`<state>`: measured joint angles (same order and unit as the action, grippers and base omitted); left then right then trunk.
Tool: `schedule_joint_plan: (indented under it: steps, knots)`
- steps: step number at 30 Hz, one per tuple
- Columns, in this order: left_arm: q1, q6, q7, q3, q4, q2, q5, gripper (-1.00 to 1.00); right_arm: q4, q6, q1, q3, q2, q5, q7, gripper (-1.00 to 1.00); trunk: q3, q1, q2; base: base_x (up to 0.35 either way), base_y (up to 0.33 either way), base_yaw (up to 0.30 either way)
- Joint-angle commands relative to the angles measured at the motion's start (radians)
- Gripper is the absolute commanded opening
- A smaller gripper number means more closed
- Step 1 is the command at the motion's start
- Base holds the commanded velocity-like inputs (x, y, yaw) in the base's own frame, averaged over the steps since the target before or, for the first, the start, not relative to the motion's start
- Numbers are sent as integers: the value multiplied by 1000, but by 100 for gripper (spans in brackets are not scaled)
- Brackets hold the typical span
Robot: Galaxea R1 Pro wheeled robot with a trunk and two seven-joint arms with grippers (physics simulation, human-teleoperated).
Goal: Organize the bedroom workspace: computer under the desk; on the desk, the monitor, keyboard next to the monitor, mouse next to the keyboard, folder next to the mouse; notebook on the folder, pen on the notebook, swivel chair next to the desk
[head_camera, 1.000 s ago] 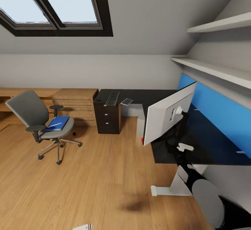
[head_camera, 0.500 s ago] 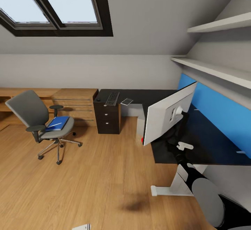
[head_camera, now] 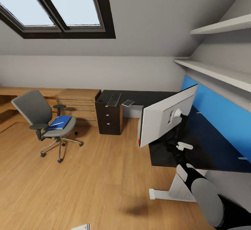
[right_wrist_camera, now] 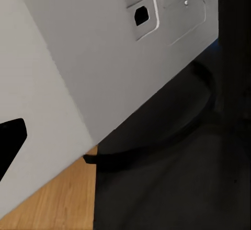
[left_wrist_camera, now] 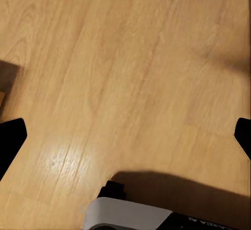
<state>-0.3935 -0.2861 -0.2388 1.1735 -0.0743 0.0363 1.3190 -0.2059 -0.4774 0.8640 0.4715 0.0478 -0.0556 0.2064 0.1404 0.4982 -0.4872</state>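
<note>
The monitor [head_camera: 166, 115] stands on the near wing of the black L-shaped worktop [head_camera: 205, 146], its pale grey back turned to the camera and a tiny red light at its lower corner, which juts past the worktop's edge. In the right wrist view the monitor's grey back [right_wrist_camera: 94, 57] sits close in front of the right hand, with the curved black stand [right_wrist_camera: 172, 130] resting on the worktop below it; only one dark fingertip [right_wrist_camera: 9, 143] shows at the frame's edge, and I cannot tell whether that hand is spread or pressed together. On the far wing, above the black drawer unit [head_camera: 109, 118], the keyboard [head_camera: 113, 99] lies flat, the small grey notebook [head_camera: 128, 102] just beside it and the mouse [head_camera: 100, 100] near the keyboard's other side. The swivel chair [head_camera: 43, 120] stands well apart from the worktop on the wood floor [head_camera: 87, 181]; its seat holds the blue folder [head_camera: 60, 122], with the whitish pen [head_camera: 56, 123] lying on top of it. The left hand [left_wrist_camera: 125, 141] hangs over bare floor, its two dark fingertips [left_wrist_camera: 10, 141] spread wide with nothing between them
</note>
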Motion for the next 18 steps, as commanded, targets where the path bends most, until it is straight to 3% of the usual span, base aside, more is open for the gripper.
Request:
schedule_joint_plan:
  steps: [1, 7, 18]
  knots:
    - [-1, -2, -7, 8, -1, 0, 5, 100, 2, -5, 1, 9, 0, -6, 6, 100, 2, 0, -2, 0, -308, 37]
    - [-1, -2, -7, 8, -1, -4, 5, 100, 2, -11, 0, 9, 0, -6, 5, 100, 1, 0, -2, 0, -172, 13]
    - [-1, -3, -7, 8, -1, -12, 4, 100, 2, -12, 0, 9, 1, -5, 5, 100, 1, 0, -2, 0, -17, 1]
